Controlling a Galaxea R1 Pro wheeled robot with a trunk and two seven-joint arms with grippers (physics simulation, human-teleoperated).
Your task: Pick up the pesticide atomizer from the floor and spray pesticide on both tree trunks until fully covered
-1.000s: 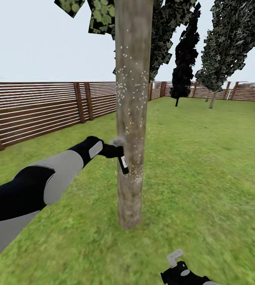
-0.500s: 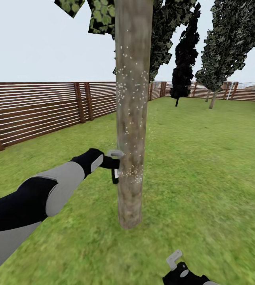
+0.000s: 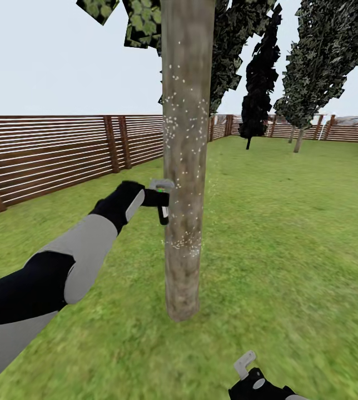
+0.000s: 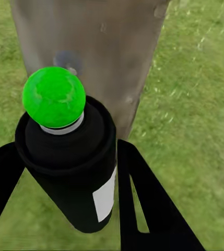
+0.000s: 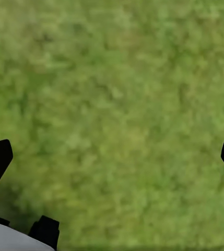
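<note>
The left gripper [image 3: 159,199] is clamped on the pesticide atomizer [image 3: 163,210], its black fingers [image 4: 143,204] flanking the bottle's body in the left wrist view, where the nozzle tip glows green [image 4: 54,97]. The atomizer sits at about nine o'clock of the tree trunk [image 3: 184,155], just beside the bark, nozzle toward it. White pesticide specks [image 3: 184,114] dot the trunk, with a denser band lower down. The right gripper [image 3: 245,364] hangs low at five o'clock over the lawn [image 3: 290,233], fingers spread apart.

atomizer [image 3: 163,210] just left of tree trunk [image 3: 184,166], perhaps touching, fence [image 3: 62,153] behind, conifers [image 3: 257,94] beyond right
</note>
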